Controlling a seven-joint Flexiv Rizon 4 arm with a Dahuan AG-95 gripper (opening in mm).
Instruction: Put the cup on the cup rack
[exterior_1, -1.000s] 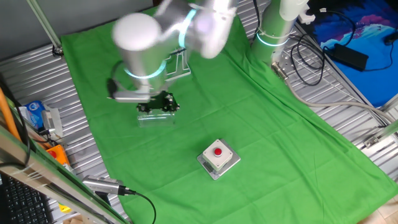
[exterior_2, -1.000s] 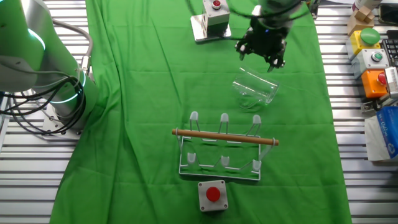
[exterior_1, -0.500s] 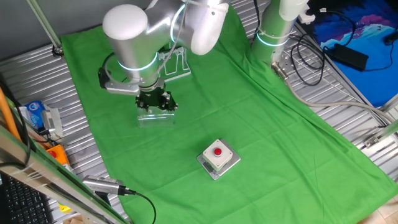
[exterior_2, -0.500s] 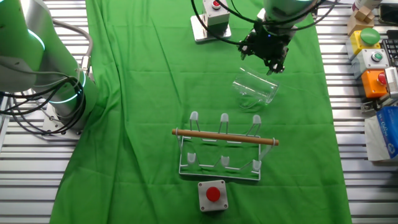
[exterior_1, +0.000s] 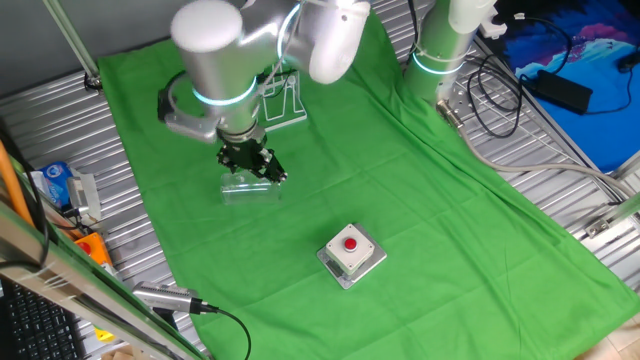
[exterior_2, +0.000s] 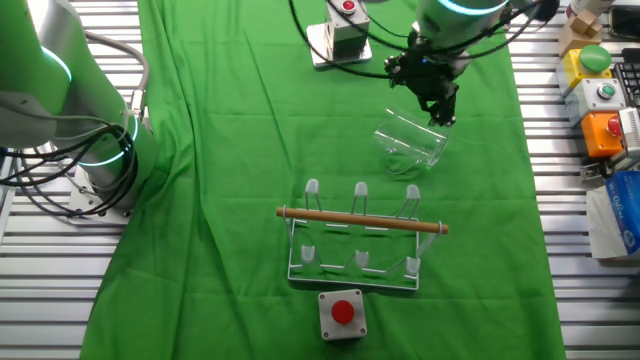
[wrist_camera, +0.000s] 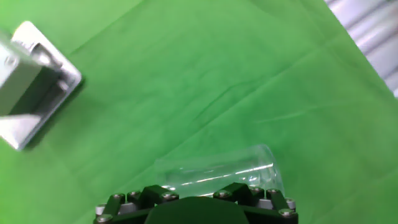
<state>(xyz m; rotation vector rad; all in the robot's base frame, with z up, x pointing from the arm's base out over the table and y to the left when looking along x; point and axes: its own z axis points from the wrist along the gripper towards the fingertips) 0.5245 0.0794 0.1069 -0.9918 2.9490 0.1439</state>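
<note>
The cup is a clear glass lying on its side on the green cloth, faint in one fixed view. In the hand view the cup lies just beyond the finger mounts, its mouth to the right. My gripper hangs right above the cup's far side, tilted, and its jaws look open with nothing held. From the other side the gripper sits just over the glass. The cup rack, white wire with a wooden dowel, stands nearer in that view and is clear of the arm.
A grey box with a red button sits on the cloth near the cup. A second such box stands beside the rack's base. Cables and the arm's base are at the cloth's edge; more boxes line the side.
The wrist has turned over the cup and the arm's big joint has swung back. The gripper stays above the glass, slightly closer. The cup and rack have not moved.
</note>
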